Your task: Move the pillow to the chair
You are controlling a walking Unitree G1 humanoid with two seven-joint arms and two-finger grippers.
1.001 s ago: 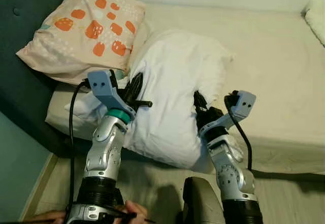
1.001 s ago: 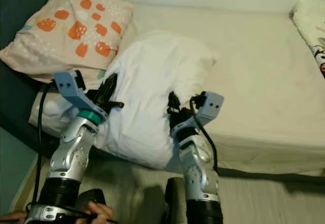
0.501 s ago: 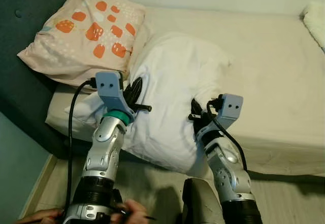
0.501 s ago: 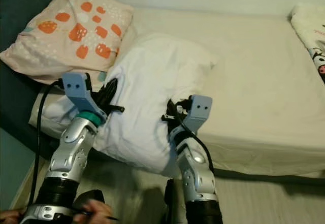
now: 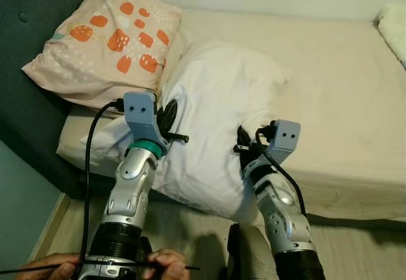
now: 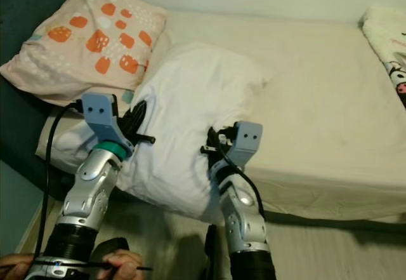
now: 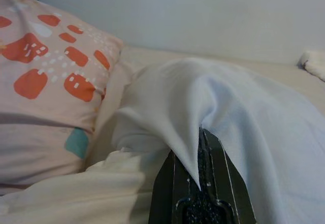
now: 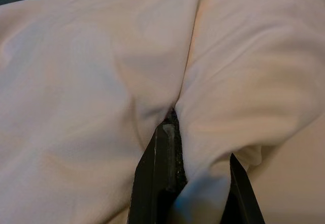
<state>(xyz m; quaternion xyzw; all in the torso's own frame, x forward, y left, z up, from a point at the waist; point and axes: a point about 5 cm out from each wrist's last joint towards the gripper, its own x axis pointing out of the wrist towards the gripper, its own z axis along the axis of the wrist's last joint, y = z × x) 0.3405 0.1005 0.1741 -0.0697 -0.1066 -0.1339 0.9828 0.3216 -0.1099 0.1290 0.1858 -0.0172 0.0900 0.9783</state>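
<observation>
From the head camera, the white pillow (image 5: pixel 219 121) lies on the bed (image 5: pixel 342 89), its near end overhanging the edge, right of a patterned pillow (image 5: pixel 104 39). In the left wrist view, the left end effector (image 7: pixel 200 183) pinches a fold of the pillow. In the right wrist view, the right end effector (image 8: pixel 190 181) pinches pillow fabric too.

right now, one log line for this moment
left claw: shut on white pillow | right claw: shut on white pillow | pillow: on bed

Strawberry-print pillow (image 5: pixel 108 35) on beige bed (image 5: pixel 342 64)
</observation>
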